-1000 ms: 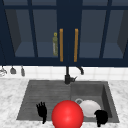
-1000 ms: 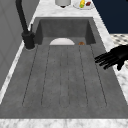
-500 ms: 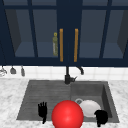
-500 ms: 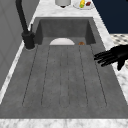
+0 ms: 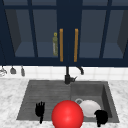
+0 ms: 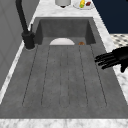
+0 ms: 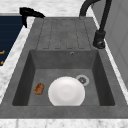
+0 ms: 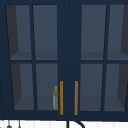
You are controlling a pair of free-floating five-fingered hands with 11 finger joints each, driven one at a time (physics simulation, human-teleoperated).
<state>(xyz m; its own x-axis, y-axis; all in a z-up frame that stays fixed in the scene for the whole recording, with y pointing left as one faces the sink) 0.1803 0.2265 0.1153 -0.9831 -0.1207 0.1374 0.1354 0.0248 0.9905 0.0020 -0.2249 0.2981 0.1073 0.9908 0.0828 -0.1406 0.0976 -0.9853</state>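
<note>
Left hand (image 5: 40,110) lower left of front view, fingers straight, holding nothing, over drainboard (image 6: 62,75) front edge (same hand at right edge of left side view). Right hand (image 5: 101,117) lower right, fingers curled, empty, well clear of plate (image 5: 88,107). Plate lies flat in basin, ungrasped; brown bit (image 7: 39,88) beside it. Red ball (image 5: 67,115) bottom centre.

our left hand (image 5: 40,110) hangs with fingers straight and spread, palm flat; our right hand (image 5: 101,117) floats well apart, fingers curled.
</note>
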